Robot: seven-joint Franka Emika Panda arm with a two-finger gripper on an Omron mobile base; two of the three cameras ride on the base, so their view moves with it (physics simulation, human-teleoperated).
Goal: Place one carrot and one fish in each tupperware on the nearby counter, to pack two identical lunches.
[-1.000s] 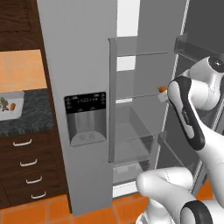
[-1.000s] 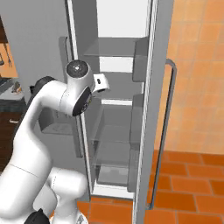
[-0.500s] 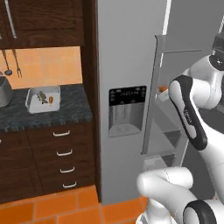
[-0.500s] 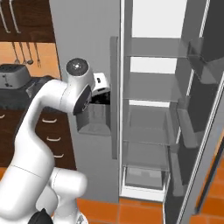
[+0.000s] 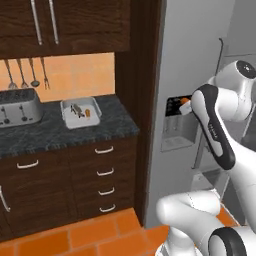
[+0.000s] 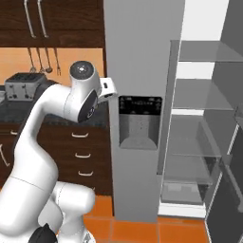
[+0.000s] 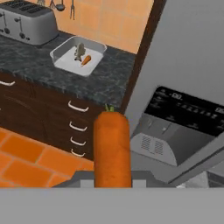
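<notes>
- Pincer (image 7: 113,186) clamped on a carrot (image 7: 112,148), jaws drawn in against its sides; in the hand view the orange body rises straight up from the fingertips, green stub on top.
- Held upright along the gripper axis, probably so the taper can go down into a tray without swinging sideways.
- In the left base view, the orange tip of the same carrot just visible beside the dark forearm, raised in front of the grey fridge door (image 5: 195,75) and its dispenser panel (image 7: 183,109).
- Arm carried high and folded, seemingly to keep the load clear of door and cabinet edge while the base faces the worktop.
- Further out, on the counter (image 5: 75,132): one tupperware (image 5: 66,121) near the wall, already holding a second carrot (image 5: 88,113) and a fish (image 5: 76,110), lying side by side inside the rim. That lunch judged complete.
- Left of it, a silver toaster (image 5: 19,108); utensils hanging on the orange backsplash above; drawers with curved handles below.
- Second tray not made out in these pictures, so the destination for the held carrot cannot be fixed yet.
- Step in hand, by judgement: transport from fridge toward the counter, well apart from any tray.
</notes>
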